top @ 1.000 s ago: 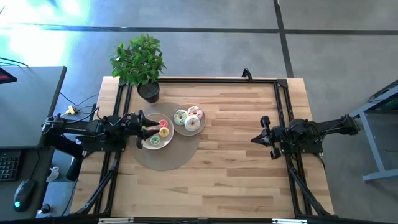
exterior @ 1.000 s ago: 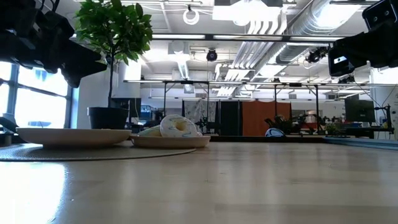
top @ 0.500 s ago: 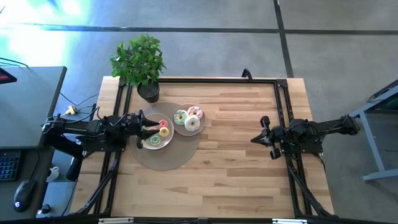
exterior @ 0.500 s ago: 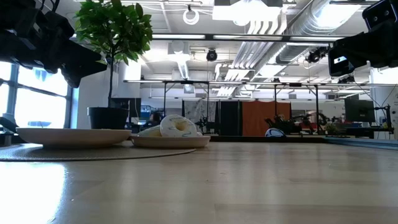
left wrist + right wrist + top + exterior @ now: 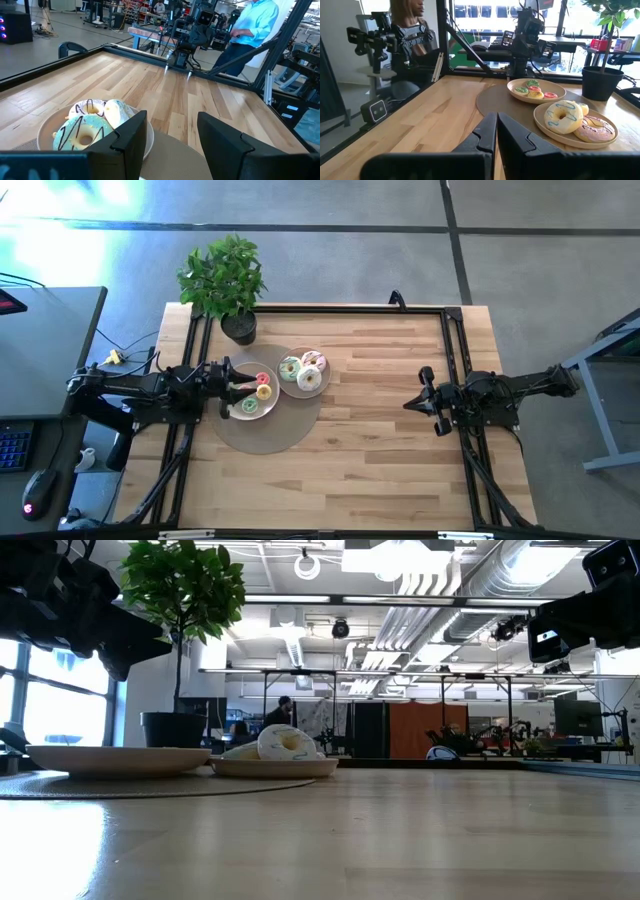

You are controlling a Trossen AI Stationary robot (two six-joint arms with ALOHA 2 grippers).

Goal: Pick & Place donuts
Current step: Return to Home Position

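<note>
Two plates (image 5: pixel 262 413) on the mat (image 5: pixel 270 435) hold the donuts (image 5: pixel 308 380). The left gripper (image 5: pixel 170 125) hovers at the mat's left edge, fingers spread, empty. The right gripper (image 5: pixel 496 123), well right of the mat, is pinched together, empty.
</note>
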